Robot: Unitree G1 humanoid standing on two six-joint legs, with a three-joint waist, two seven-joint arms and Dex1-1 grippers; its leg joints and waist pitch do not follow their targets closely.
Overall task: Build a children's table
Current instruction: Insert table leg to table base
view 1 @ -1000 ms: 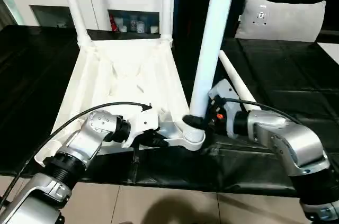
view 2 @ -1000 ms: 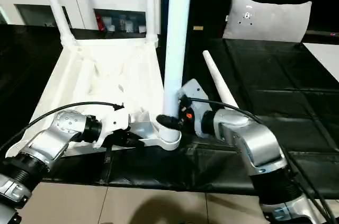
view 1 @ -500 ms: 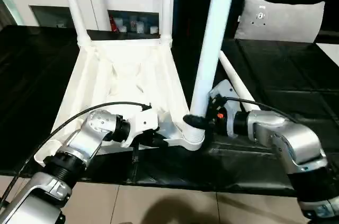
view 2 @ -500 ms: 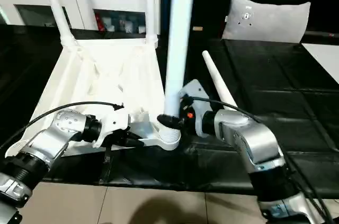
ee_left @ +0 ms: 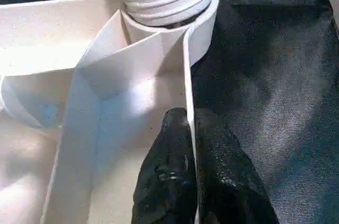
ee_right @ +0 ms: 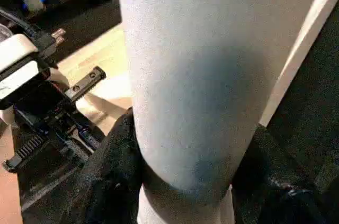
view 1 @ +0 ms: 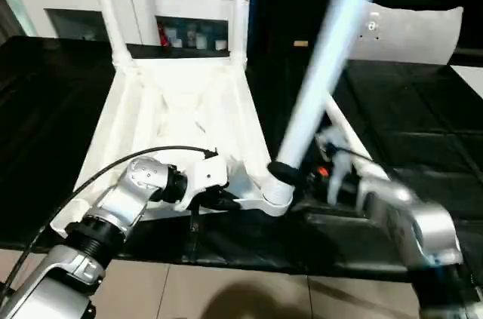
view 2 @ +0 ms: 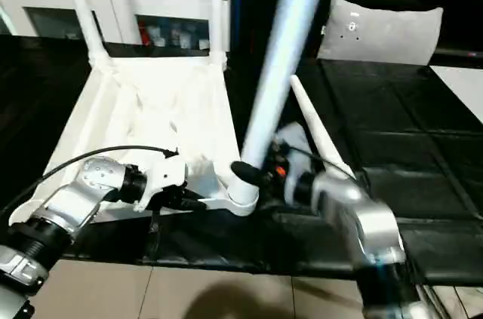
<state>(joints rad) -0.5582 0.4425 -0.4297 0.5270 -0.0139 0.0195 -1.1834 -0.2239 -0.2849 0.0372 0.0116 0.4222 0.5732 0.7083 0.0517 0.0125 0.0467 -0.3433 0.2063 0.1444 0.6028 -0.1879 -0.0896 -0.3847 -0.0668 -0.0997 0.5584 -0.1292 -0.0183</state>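
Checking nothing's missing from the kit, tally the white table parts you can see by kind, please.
Table top: 1
Legs standing in far sockets: 2
Leg held tilted at near socket: 1
Loose leg lying on black surface: 1
Total: 5 parts

your left arm (view 1: 113,210) reaches forward from the lower left, elbow bent, forearm angled inward. its left gripper (ee_left: 192,144) has both black fingers (ee_left: 168,176) pressed together, clamped on the thin rim of the tabletop (ee_left: 186,75) beside the corner socket. your right arm (view 1: 400,210) comes in from the lower right, wrist turned inward. its right gripper (ee_right: 185,181) is closed around the base of the table leg (ee_right: 212,65), one finger on each side, and the leg leans to the right.
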